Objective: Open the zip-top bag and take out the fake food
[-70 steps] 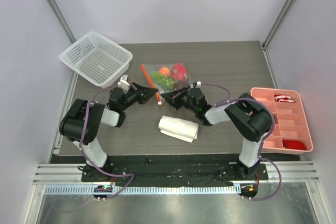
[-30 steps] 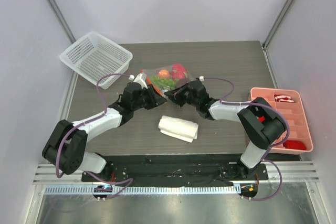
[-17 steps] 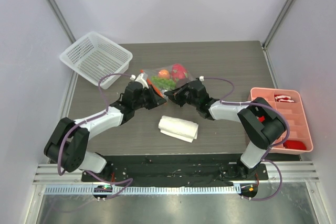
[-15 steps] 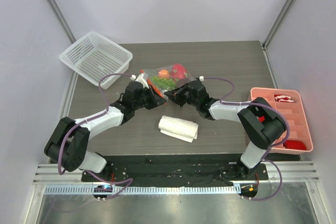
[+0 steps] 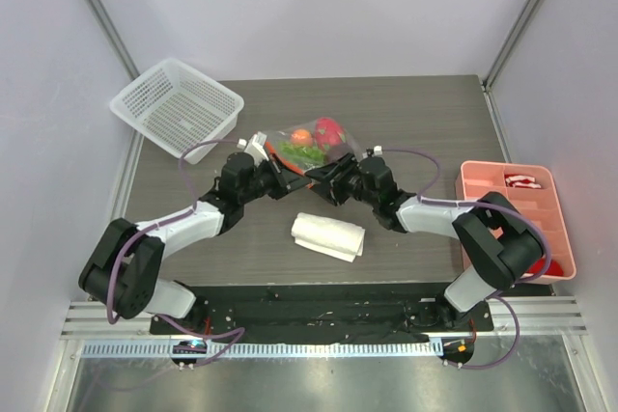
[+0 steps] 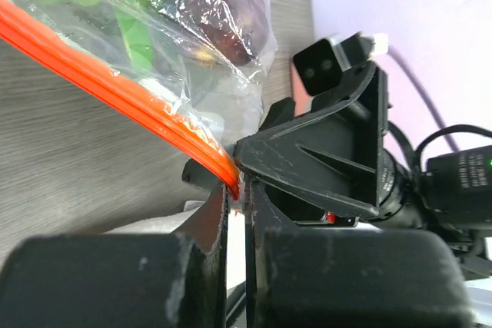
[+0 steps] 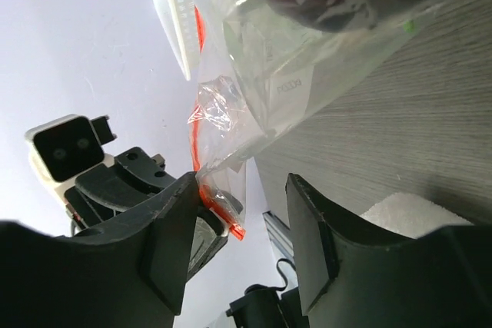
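We see zip-top bag [image 6: 192, 28]: clear, crinkly, glossy plastic w/ smooth orange zipper strip [image 6: 115, 96]. Surface [image 5: 415, 113]: matt grey wood-grain. Left gripper [image 6: 240, 197]: matt black plastic. Cloth [image 5: 328, 235]: soft, white. Basket [image 5: 179, 103]: white plastic mesh.

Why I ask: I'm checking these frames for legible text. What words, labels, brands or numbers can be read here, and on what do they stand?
No text can be read for certain.
On the clear zip-top bag, a small dark print shows in the right wrist view: too small and blurred to read.
The white basket, the pink tray and the folded cloth show no lettering.
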Motion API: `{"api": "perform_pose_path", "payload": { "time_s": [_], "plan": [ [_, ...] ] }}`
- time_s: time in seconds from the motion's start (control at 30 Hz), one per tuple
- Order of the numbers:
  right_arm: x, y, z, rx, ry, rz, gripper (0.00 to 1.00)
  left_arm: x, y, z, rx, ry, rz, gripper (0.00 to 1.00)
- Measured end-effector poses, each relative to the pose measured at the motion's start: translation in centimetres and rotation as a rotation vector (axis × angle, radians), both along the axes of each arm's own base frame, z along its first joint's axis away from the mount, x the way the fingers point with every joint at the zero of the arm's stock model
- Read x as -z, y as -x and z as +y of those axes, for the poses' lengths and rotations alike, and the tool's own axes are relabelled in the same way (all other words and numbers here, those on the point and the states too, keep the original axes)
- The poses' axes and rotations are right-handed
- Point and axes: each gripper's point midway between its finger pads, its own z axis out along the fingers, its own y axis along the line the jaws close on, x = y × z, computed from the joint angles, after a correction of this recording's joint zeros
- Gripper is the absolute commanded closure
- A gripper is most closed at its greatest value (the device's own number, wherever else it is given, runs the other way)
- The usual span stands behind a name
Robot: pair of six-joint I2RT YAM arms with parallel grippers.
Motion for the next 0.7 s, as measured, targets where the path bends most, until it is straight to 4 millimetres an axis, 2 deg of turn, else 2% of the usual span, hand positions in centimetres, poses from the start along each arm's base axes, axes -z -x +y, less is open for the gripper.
{"api": "perform_pose_path", "payload": {
  "time_s": [0.07, 0.2, 0.27, 0.3, 0.37, 0.4, 0.53, 0.7],
  "plan": [
    [-0.1, 0.2, 0.0, 0.002, -0.016, 0.010, 0.56, -0.2, 0.0, 0.1, -0.004, 0.029, 0.007, 1.00],
    [-0.9, 0.4, -0.4, 0.026, -0.066, 0.028, 0.61, -0.7, 0.1, 0.1, -0.005, 0.047, 0.006, 1.00],
    [-1.5, 0.4, -0.4, 0.036, -0.086, 0.032, 0.67, -1.2, 0.1, 0.1, -0.006, 0.056, -0.006, 1.00],
    [-1.7, 0.4, -0.4, 0.042, -0.095, 0.035, 0.74, -1.6, 0.2, 0.2, -0.007, 0.061, -0.013, 1.00],
    [-2.0, 0.3, -0.4, 0.051, -0.114, 0.043, 0.76, -2.1, 0.1, 0.3, -0.012, 0.073, -0.021, 1.00],
    [-2.1, 0.3, -0.4, 0.056, -0.121, 0.049, 0.82, -2.3, 0.1, 0.3, -0.013, 0.077, -0.023, 1.00],
    [-2.3, 0.1, -0.5, 0.077, -0.144, 0.071, 0.99, -2.3, 0.2, 0.4, -0.020, 0.084, -0.022, 1.00],
    [-2.4, -0.1, -0.6, 0.102, -0.161, 0.090, 0.99, -2.0, 0.2, 0.5, -0.032, 0.083, -0.013, 1.00]
  ]
}}
